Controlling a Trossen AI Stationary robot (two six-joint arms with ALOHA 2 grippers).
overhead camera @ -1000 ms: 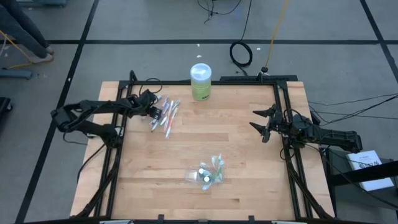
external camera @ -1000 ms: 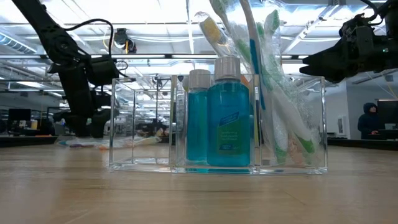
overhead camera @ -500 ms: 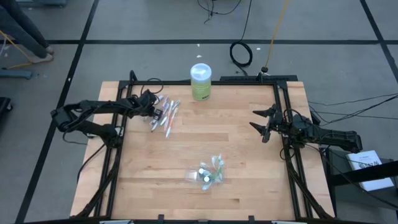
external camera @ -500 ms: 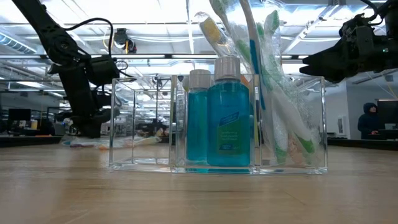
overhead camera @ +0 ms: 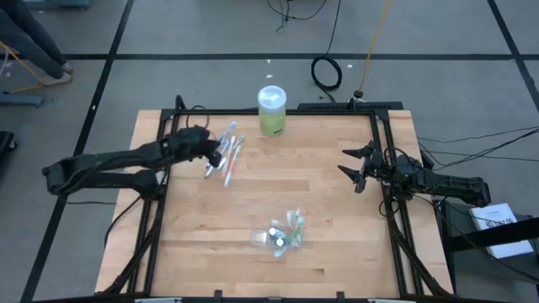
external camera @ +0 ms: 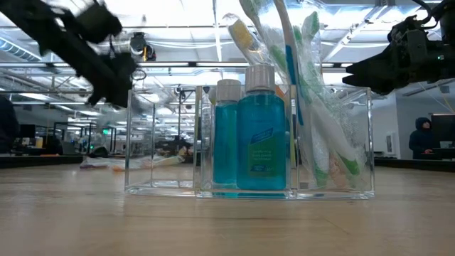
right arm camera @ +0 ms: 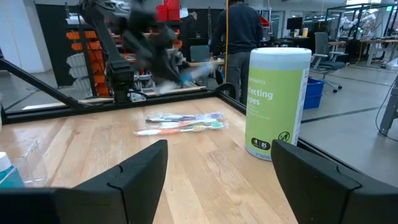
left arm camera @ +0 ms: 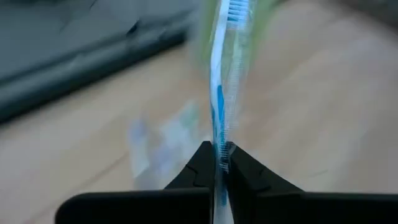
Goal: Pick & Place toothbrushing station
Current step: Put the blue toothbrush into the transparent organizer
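The left gripper (left arm camera: 219, 155) pinched a wrapped blue-and-white toothbrush (left arm camera: 221, 81) above the table's (overhead camera: 337, 210) far-left pile (overhead camera: 229, 156); the right gripper (overhead camera: 352, 168) – fingers spread – hung at the right edge.

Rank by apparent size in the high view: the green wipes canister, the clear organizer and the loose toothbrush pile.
1. Clear organizer: widest spread, though its clear walls make the outline hard to trace.
2. Green wipes canister and loose toothbrush pile: too close to rank; the pile is long but thin, the canister compact.
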